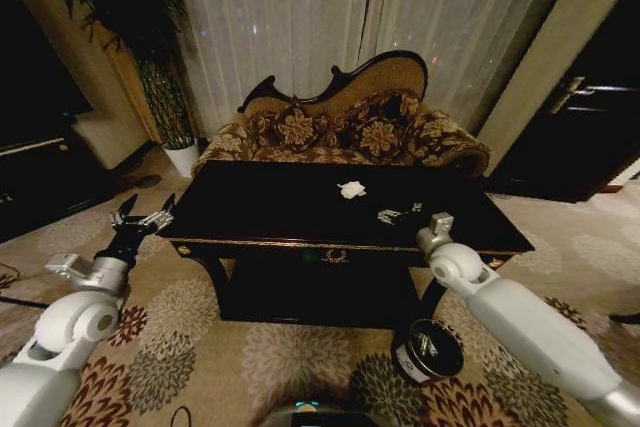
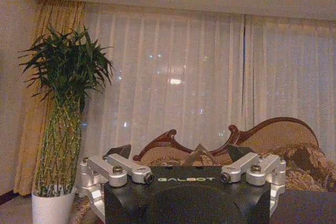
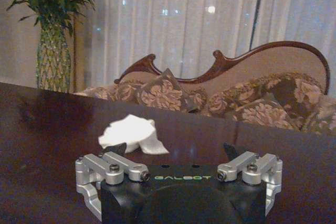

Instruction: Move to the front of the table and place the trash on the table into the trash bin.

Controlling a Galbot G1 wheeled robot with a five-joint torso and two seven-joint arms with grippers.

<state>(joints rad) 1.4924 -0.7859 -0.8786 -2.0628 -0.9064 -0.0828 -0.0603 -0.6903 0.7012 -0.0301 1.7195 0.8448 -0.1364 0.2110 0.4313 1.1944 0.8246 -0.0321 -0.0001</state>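
Note:
The dark glossy table (image 1: 250,217) with gold edge trim stands right before me. One piece of trash, a white paper wad (image 1: 351,189), lies on its top right of the middle. My right gripper (image 1: 401,214) hovers low over the table's front right part, open, a short way in front of the wad. In the right wrist view the wad (image 3: 134,135) sits just beyond the open right gripper (image 3: 174,149), nearer one finger. My left gripper (image 1: 141,217) hangs open and empty off the table's left front corner. The black trash bin (image 1: 428,349) stands on the carpet under the front right edge.
A patterned sofa (image 1: 350,132) stands close behind the table. A tall plant in a white pot (image 1: 181,157) is at the back left, beside a low black cabinet (image 1: 40,187). Dark doors (image 1: 590,137) stand on the right. Patterned carpet spreads in front.

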